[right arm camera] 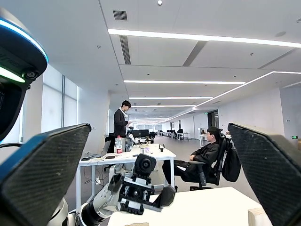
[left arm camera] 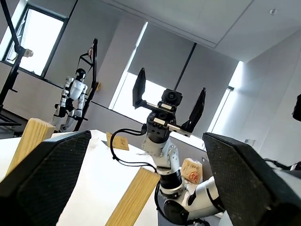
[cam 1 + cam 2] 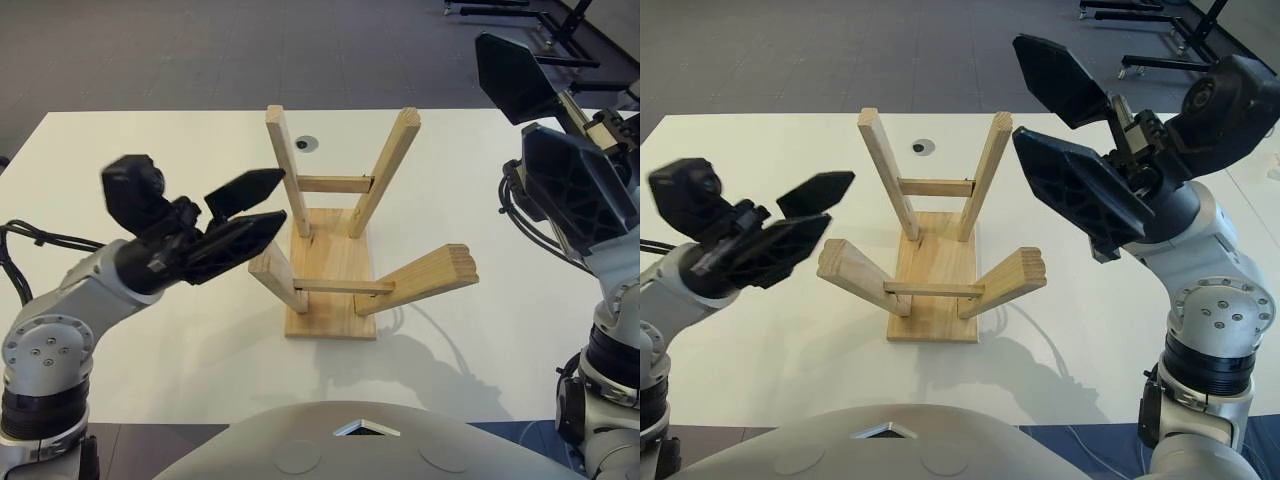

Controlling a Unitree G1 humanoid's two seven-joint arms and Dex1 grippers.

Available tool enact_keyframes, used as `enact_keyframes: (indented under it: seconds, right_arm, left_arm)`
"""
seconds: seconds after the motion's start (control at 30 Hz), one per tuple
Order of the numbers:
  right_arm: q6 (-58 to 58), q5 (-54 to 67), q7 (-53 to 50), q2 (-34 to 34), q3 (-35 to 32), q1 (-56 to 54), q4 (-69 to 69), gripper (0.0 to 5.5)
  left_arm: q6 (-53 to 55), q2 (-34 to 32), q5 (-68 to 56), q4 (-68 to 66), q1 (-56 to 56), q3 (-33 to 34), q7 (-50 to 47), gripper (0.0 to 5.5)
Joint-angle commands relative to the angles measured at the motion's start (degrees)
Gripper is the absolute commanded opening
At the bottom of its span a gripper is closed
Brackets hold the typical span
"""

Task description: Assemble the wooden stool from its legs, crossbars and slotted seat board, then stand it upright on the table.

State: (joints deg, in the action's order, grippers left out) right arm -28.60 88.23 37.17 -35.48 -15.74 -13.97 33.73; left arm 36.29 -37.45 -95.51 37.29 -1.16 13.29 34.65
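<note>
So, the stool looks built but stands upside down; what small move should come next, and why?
Probably close the left gripper on the near left leg. The stool seems complete, four legs and both crossbars in, but its seat board lies on the table, legs up. The right gripper is open and empty too, so a grip must come before turning.

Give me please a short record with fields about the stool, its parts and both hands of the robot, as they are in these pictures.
stool: assembled, standing upside down
seat board: lies flat on the table, under the legs
legs: four, pointing up and spreading outward
crossbars: two, each joining one pair of legs
left hand: open, empty, beside the stool's left legs
right hand: open, empty, raised to the right of the stool
step not yet done: turning the stool upright
</note>
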Motion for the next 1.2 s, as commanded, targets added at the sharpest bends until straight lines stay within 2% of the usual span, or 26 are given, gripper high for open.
enact_keyframes:
  seconds: [0.03, 0.23, 0.33, 0.5, 0.7, 0.97, 1.03, 1.2]
  right_arm:
    - [0.1, -1.0, -0.5, 1.0, -0.7, -0.5, -0.2, 5.37]
    - [-0.9, -2.8, 0.2, 1.7, 0.5, 0.1, -0.3, 5.37]
    - [-1.8, -3.8, 1.1, 1.3, 1.2, 0.2, -0.6, 5.37]
    - [-2.8, -4.3, 1.4, 0.9, 1.2, -0.8, -1.0, 5.37]
    - [-3.0, -4.5, 1.3, 1.2, 0.9, -1.3, -1.1, 5.37]
    - [-0.9, -5.1, 0.0, 3.2, -1.2, -1.3, -2.0, 5.37]
    - [0.5, -7.1, 0.2, 3.3, -3.1, -1.0, -4.2, 5.37]
    - [4.5, -24.6, 9.2, -3.1, -6.0, 7.0, -15.1, 5.37]
  left_arm:
    - [-1.8, -0.6, -6.1, -0.3, -5.0, 3.0, -4.1, 4.35]
    - [-0.5, 2.3, -7.2, -0.4, -11.7, -4.9, -12.8, 4.35]
    - [2.8, 2.0, -4.9, 0.5, -7.1, -9.5, -13.7, 4.35]
    - [6.5, 0.4, 8.9, -0.9, 1.2, -16.3, -11.3, 4.35]
    - [5.2, 1.5, 13.0, -1.9, 0.7, -14.0, -8.4, 4.35]
    - [2.8, 1.3, 9.9, -1.6, -2.5, -5.5, -6.9, 4.35]
    - [2.6, 1.3, 10.6, -2.3, -3.0, -4.5, -6.6, 4.35]
    - [1.2, 0.6, 7.8, -2.0, -2.5, 1.5, -7.0, 4.35]
